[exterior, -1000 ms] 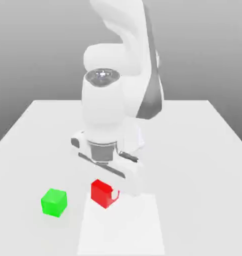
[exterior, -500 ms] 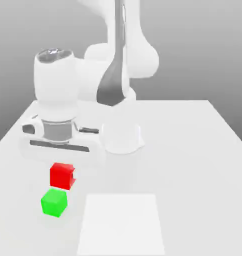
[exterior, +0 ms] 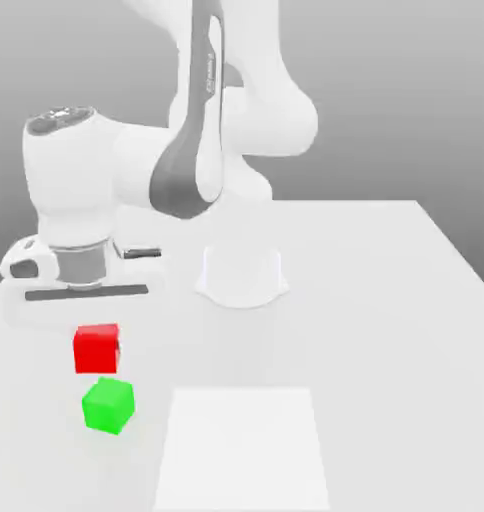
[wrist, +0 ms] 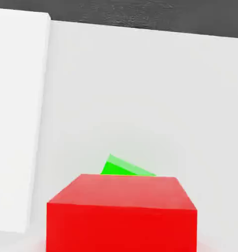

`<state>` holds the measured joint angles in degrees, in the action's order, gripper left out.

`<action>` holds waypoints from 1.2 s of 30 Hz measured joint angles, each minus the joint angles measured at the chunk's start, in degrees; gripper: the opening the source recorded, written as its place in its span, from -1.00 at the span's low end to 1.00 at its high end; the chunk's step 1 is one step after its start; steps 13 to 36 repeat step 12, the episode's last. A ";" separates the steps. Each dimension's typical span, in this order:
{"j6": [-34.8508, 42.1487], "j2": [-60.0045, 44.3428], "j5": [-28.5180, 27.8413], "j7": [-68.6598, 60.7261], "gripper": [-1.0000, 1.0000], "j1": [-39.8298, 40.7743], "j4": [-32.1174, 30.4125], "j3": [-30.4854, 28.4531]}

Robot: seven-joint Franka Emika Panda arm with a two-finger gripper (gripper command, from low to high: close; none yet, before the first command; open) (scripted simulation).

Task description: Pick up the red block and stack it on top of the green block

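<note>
White table (exterior: 386, 300): red block (exterior: 96, 348) held in tool (exterior: 94, 335), above green block (exterior: 108, 405).

The small bright red cube with smooth plain faces (exterior: 96, 347) is red all over, with no marks; in the hand view its top (wrist: 122, 215) looks a little lighter than its front. The small bright green cube with smooth plain faces (exterior: 108, 404) is plain green too (wrist: 125, 168). The big smooth robot arm (exterior: 186, 140) is white, with a dark grey stripe down its side and a grey ring near the hand. The flat table (exterior: 386, 300) is very pale grey. A brighter white square patch (exterior: 243, 447) lies on its near part. The far wall is grey.
</note>
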<state>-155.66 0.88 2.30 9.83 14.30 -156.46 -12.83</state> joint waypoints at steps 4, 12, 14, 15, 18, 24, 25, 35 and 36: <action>-2.76 -2.84 1.85 -1.35 -1.00 -0.21 0.06 0.15; -8.66 -8.50 4.06 -2.87 1.00 0.44 -0.53 0.97; -8.66 -8.50 4.06 -2.87 1.00 0.44 -0.53 0.97; -8.66 -8.50 4.06 -2.87 1.00 0.44 -0.53 0.97; -8.66 -8.50 4.06 -2.87 1.00 0.44 -0.53 0.97; -8.66 -8.50 4.06 -2.87 1.00 0.44 -0.53 0.97; -8.66 -8.50 4.06 -2.87 1.00 0.44 -0.53 0.97; -8.66 -8.50 4.06 -2.87 1.00 0.44 -0.53 0.97; -8.66 -8.50 4.06 -2.87 1.00 0.44 -0.53 0.97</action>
